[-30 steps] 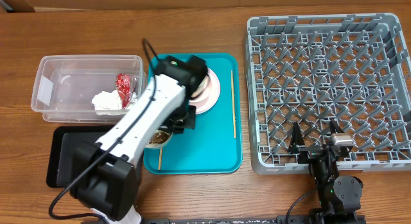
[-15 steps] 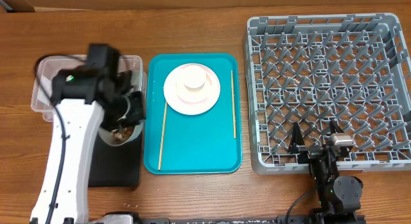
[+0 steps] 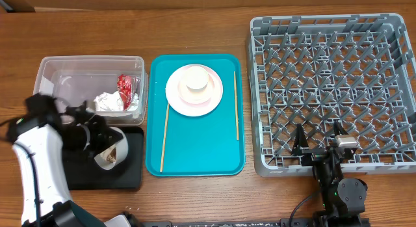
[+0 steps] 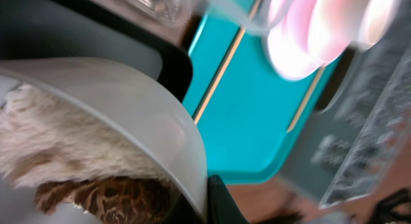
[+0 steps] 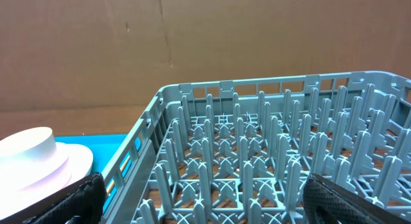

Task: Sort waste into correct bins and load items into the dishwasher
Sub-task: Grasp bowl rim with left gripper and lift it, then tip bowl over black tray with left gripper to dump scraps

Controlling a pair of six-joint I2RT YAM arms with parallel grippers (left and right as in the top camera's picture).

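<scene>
My left gripper [image 3: 96,141] is shut on the rim of the pale grey-green bowl [image 3: 110,155], which is tipped on its side over the black tray [image 3: 130,178]. In the left wrist view the bowl [image 4: 128,115] fills the lower left of the frame, with white rice [image 4: 58,147] and brown scraps [image 4: 109,195] still inside. The clear tub [image 3: 65,63] holds a crumpled napkin [image 3: 112,101] and a red wrapper [image 3: 125,84]. The pink plate [image 3: 179,100] carries a pale round cup or bowl [image 3: 197,80]. Two chopsticks [image 3: 165,136] [image 3: 236,106] lie beside it. My right gripper [image 3: 318,144] hangs open at the dish rack's [image 3: 331,90] front edge.
The plate and chopsticks rest on a teal serving tray [image 3: 201,152] between the bins and the rack. In the right wrist view the rack's upright pegs [image 5: 257,166] stand just beyond my open gripper [image 5: 205,198]. A brown cardboard wall stands behind the table.
My left arm carried the grey-green bowl off the teal tray, leftwards to above the black tray, then drew back towards the front left and tipped the bowl. The right arm stayed still.
</scene>
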